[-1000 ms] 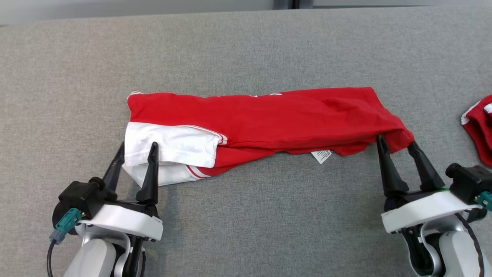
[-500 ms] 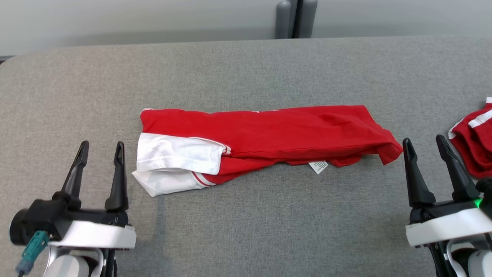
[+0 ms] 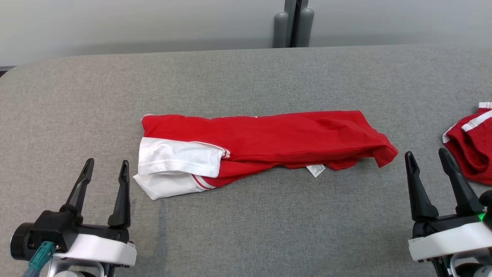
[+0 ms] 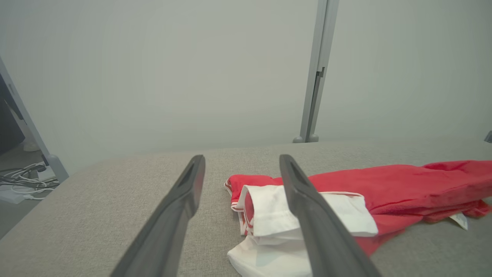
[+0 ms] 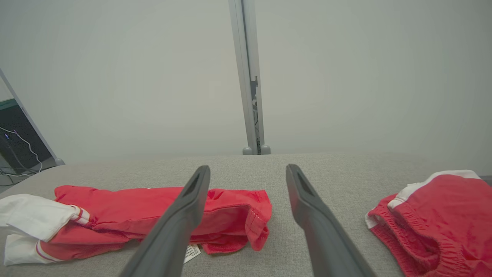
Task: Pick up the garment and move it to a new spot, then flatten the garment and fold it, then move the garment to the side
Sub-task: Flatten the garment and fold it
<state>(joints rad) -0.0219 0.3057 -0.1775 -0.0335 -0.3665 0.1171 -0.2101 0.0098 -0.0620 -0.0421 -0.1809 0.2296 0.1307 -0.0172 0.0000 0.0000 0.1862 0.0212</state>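
Garment strip between two open grippers

Head view: garment (image 3: 269, 138) folded into a long strip on grey table (image 3: 246, 77), long axis left to right; white sleeve (image 3: 178, 157) at robot's left end, red hem (image 3: 384, 152) at right end. Near the sleeve, left gripper (image 3: 107, 162), jaws wide, empty, clear of cloth. Just beside the hem, right gripper (image 3: 425, 152), likewise wide and empty. Further right, apart: second red garment (image 3: 471, 150).

Left wrist view: fingers (image 4: 180, 215) spread; white sleeve (image 4: 338, 215) ahead and rightward, ungripped.

Right wrist view: red hem (image 5: 253, 215) ahead, toward left finger; second red garment (image 5: 442, 215) off right.

Judged: one end per arm, about equally near; next fold probably end to end.
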